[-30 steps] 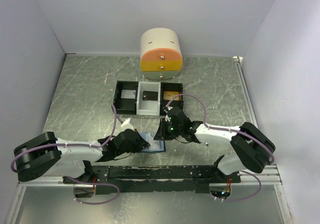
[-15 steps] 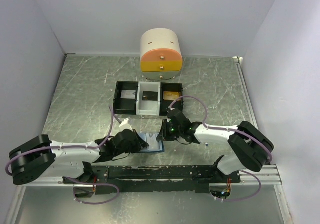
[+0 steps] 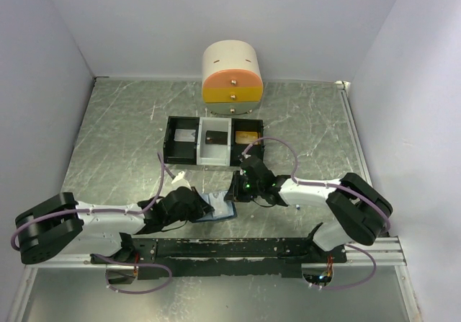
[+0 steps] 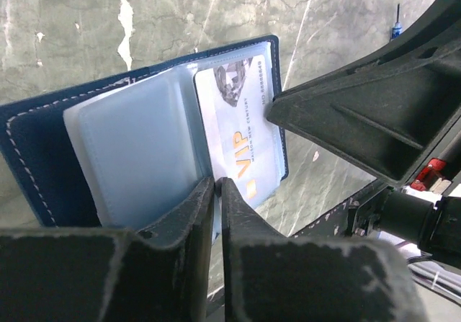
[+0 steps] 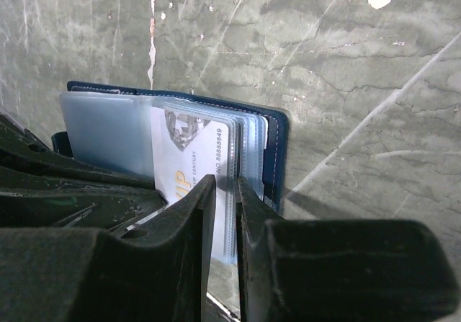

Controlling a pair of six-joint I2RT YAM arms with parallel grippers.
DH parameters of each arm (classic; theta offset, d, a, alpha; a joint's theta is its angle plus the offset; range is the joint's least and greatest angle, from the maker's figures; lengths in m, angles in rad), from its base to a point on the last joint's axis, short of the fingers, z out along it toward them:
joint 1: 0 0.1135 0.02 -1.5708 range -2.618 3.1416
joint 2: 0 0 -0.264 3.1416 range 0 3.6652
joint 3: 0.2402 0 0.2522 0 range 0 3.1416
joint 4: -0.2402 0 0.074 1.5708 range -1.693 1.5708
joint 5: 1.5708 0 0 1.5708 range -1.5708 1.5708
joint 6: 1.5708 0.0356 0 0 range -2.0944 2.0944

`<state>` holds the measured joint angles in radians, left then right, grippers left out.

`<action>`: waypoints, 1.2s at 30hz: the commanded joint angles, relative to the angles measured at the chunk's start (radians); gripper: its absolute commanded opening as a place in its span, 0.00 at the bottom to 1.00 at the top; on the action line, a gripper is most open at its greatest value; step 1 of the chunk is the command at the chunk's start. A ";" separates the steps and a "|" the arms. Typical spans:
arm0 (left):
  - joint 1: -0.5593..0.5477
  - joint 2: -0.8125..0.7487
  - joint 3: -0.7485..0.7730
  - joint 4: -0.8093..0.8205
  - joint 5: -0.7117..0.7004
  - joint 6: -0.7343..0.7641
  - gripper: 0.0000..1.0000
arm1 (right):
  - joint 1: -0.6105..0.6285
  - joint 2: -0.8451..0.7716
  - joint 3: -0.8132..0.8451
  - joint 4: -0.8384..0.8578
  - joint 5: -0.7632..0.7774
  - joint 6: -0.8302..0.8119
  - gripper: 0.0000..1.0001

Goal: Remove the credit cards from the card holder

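The card holder lies open near the table's front edge, with a dark blue cover and pale blue plastic sleeves. A white credit card marked VIP sits in one sleeve. My left gripper reaches in from the left, its jaws a thin slit apart at the seam between two sleeves. A pale edge shows in the slit, and whether they grip it is unclear. My right gripper comes in from the right, partly open at the near edge of the clear sleeve beside the card.
A black-and-white three-compartment tray stands behind the holder, with a tan-gold card in its right compartment. A cream and orange drawer unit stands at the back. Pale walls close in the marbled table on three sides.
The left arm shifted slightly and its jaws have parted by a hair. The holder's sleeves stand a little more raised. The right arm has barely moved.
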<state>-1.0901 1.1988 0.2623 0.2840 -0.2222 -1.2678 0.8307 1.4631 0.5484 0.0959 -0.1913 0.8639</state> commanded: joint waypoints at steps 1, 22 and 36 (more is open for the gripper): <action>0.004 0.004 0.001 0.066 0.002 -0.021 0.14 | 0.005 0.034 -0.027 -0.065 0.020 -0.010 0.18; 0.004 -0.097 0.015 -0.153 -0.051 -0.020 0.15 | 0.004 0.038 0.004 -0.104 0.043 -0.034 0.17; 0.004 -0.058 0.052 -0.172 -0.042 0.006 0.13 | 0.024 -0.041 0.090 -0.049 -0.109 -0.144 0.20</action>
<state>-1.0901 1.1446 0.2909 0.1291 -0.2485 -1.2816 0.8352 1.3949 0.5964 0.0360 -0.2432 0.7582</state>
